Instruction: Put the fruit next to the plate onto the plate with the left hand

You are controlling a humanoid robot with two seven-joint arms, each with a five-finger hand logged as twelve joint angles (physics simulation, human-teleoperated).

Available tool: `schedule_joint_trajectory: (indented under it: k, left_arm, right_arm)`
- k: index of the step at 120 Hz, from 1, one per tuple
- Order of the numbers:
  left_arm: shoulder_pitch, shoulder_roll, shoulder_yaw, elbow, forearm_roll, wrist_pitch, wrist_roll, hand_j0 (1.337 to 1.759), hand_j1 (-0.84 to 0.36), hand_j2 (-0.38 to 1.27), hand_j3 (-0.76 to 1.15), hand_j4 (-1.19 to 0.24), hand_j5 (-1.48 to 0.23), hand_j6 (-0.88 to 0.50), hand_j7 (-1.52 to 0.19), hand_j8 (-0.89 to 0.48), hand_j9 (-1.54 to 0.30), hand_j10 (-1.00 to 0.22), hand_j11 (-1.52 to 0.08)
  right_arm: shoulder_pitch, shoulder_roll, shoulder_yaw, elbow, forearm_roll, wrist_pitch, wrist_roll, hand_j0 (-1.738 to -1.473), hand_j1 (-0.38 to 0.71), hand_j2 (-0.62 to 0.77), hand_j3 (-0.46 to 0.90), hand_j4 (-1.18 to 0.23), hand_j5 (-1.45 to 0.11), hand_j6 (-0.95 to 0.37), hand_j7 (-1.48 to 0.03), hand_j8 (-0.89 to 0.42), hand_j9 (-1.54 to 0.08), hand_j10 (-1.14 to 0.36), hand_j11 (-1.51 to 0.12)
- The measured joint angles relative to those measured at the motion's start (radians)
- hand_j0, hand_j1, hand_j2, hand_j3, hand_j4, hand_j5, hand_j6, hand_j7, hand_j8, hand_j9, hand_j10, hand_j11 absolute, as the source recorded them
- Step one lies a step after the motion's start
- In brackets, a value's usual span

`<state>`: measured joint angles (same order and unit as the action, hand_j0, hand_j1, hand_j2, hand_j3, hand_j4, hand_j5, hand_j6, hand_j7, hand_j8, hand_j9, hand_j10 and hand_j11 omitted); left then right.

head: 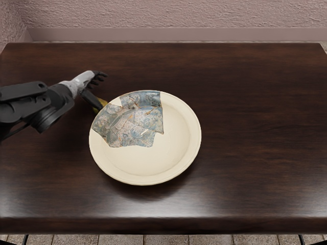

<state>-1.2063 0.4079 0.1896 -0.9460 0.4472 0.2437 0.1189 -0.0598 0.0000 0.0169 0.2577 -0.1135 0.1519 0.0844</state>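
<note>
The left hand [90, 87] hovers at the half-hidden fruit [101, 103] beside the plate [190, 145]; whether it grips, I cannot tell. A loose hold could drop it short.

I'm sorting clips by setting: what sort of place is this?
Probably a simulated dining room or kitchen corner: a dark wooden table before a textured wall, with one cream plate on the table.

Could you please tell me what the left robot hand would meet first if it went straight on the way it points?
Probably nothing: the left robot hand points right and away, over the table and behind the plate. The fruit sits off that line, nearer the camera. Depth is unclear.
</note>
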Motion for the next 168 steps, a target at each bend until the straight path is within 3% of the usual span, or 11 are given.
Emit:
schedule_joint_trajectory:
  k: [15,21,35,46,64,67,69,105,112,133,168]
  left_arm:
    - [0.001,0.017,0.019,-0.007,0.004,-0.061,0.004,1.657,-0.15,0.23,0.0,-0.44,-0.6,-0.44,-0.6,-0.44,-0.6,-0.44,-0.6]
    - [0.001,0.02,0.022,-0.008,0.007,-0.079,0.005,1.655,-0.18,0.2,0.0,-0.52,-0.68,-0.38,-0.7,-0.51,-0.7,-0.5,-0.7]
    - [0.001,0.025,0.025,-0.009,0.009,-0.097,0.006,1.654,-0.25,0.23,0.0,-0.65,-0.78,-0.34,-0.83,-0.42,-0.84,-0.61,-0.85]
    - [0.001,0.036,0.026,-0.009,0.008,-0.103,0.006,1.654,-0.28,0.34,0.0,-0.69,-0.85,-0.41,-0.89,-0.43,-0.9,-0.66,-0.91]
    - [-0.005,0.073,0.023,-0.017,0.008,-0.107,0.006,1.655,-0.27,0.47,0.0,-0.74,-0.9,-0.45,-0.94,-0.47,-0.96,-0.71,-0.96]
    - [-0.007,0.079,0.022,-0.022,0.008,-0.108,0.006,1.655,-0.27,0.51,0.0,-0.74,-0.91,-0.45,-0.95,-0.47,-0.96,-0.71,-0.97]
    - [-0.007,0.082,0.022,-0.024,0.007,-0.109,0.006,1.654,-0.32,0.65,0.0,-0.74,-0.93,-0.42,-0.96,-0.45,-0.97,-0.71,-0.98]
    - [-0.019,0.162,0.019,-0.083,0.006,-0.112,0.004,1.654,-0.36,0.6,0.0,-0.77,-1.03,-0.35,-1.03,-0.39,-1.04,-0.76,-1.04]
    - [-0.025,0.197,0.013,-0.107,0.005,-0.113,0.004,1.654,-0.35,0.62,0.0,-0.77,-1.04,-0.36,-1.03,-0.39,-1.04,-0.77,-1.05]
    - [-0.066,0.278,-0.006,-0.194,0.006,-0.112,0.005,1.654,-0.27,0.47,0.0,-0.78,-1.03,-0.4,-1.02,-0.44,-1.04,-0.77,-1.04]
    - [-0.152,0.356,-0.024,-0.331,0.001,-0.119,0.006,1.655,-0.25,0.46,0.0,-0.77,-1.02,-0.43,-1.01,-0.47,-1.02,-0.77,-1.02]
  right_arm:
    - [0.0,0.0,0.0,0.0,0.0,0.0,0.0,-1.658,-0.33,0.0,0.0,-0.02,-0.02,-0.02,-0.02,-0.02,-0.02,-0.02,-0.02]
    - [0.0,0.0,0.0,0.0,0.0,0.0,0.0,-1.658,-0.33,0.0,0.0,-0.02,-0.02,-0.02,-0.02,-0.02,-0.02,-0.02,-0.02]
    - [0.0,0.0,0.0,0.0,0.0,0.0,0.0,-1.658,-0.33,0.0,0.0,-0.02,-0.02,-0.02,-0.02,-0.02,-0.02,-0.02,-0.02]
    - [0.0,0.0,0.0,0.0,0.0,0.0,0.0,-1.658,-0.33,0.0,0.0,-0.02,-0.02,-0.02,-0.02,-0.02,-0.02,-0.02,-0.02]
    - [0.0,0.0,0.0,0.0,0.0,0.0,0.0,-1.658,-0.33,0.0,0.0,-0.02,-0.02,-0.02,-0.02,-0.02,-0.02,-0.02,-0.02]
    - [0.0,0.0,0.0,0.0,0.0,0.0,0.0,-1.658,-0.33,0.0,0.0,-0.02,-0.02,-0.02,-0.02,-0.02,-0.02,-0.02,-0.02]
    - [0.0,0.0,0.0,0.0,0.0,0.0,0.0,-1.658,-0.33,0.0,0.0,-0.02,-0.02,-0.02,-0.02,-0.02,-0.02,-0.02,-0.02]
    - [0.0,0.0,0.0,0.0,0.0,0.0,0.0,-1.658,-0.33,0.0,0.0,-0.02,-0.02,-0.02,-0.02,-0.02,-0.02,-0.02,-0.02]
    - [0.0,0.0,0.0,0.0,0.0,0.0,0.0,-1.658,-0.33,0.0,0.0,-0.02,-0.02,-0.02,-0.02,-0.02,-0.02,-0.02,-0.02]
    - [0.0,0.0,0.0,0.0,0.0,0.0,0.0,-1.658,-0.33,0.0,0.0,-0.02,-0.02,-0.02,-0.02,-0.02,-0.02,-0.02,-0.02]
    - [0.0,0.0,0.0,0.0,0.0,0.0,0.0,-1.658,-0.33,0.0,0.0,-0.02,-0.02,-0.02,-0.02,-0.02,-0.02,-0.02,-0.02]
